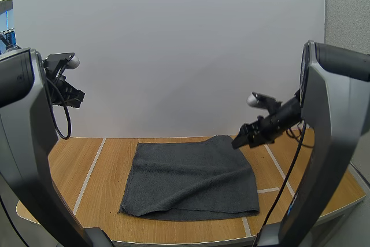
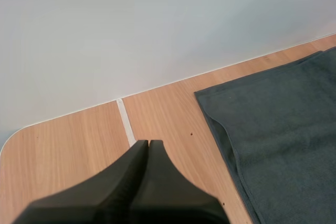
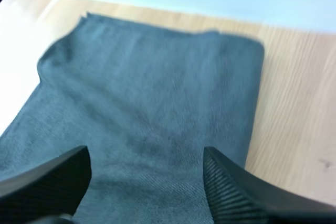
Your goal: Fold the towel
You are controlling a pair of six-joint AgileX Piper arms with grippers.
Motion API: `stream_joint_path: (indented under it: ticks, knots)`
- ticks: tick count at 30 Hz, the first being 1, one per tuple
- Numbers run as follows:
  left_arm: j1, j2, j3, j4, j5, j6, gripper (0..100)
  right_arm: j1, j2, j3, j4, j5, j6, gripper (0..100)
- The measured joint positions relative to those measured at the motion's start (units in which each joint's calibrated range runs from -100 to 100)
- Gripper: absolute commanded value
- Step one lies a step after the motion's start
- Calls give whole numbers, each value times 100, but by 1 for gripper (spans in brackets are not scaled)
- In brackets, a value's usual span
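Grey towel lies folded mid-table. Right gripper hangs over its far right corner, fingers spread wide, holding nothing. Left gripper hovers above the table's left side, fingers pressed together.

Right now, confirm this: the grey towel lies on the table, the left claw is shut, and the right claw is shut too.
Not the right claw: the right wrist view shows it open, over the towel. The towel does lie on the table, and the left claw is shut.
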Motion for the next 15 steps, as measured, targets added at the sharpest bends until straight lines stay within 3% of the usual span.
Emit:
stream_joint_path:
  ticks: [2,3,8,11,15]
  knots:
    - [0,136,0,-107,0,72,13,0,-272,0,-14,61,32,10]
    - [0,170,0,-119,0,72,15,0,-495,0,-13,78,59,0]
    - [0,268,0,-144,0,51,15,0,-1079,28,-36,79,132,0]
    - [0,279,0,-324,0,-5,3,0,-1617,233,-60,138,176,0]
    - [-161,301,0,-422,-18,6,0,70,-1806,377,-224,152,176,0]
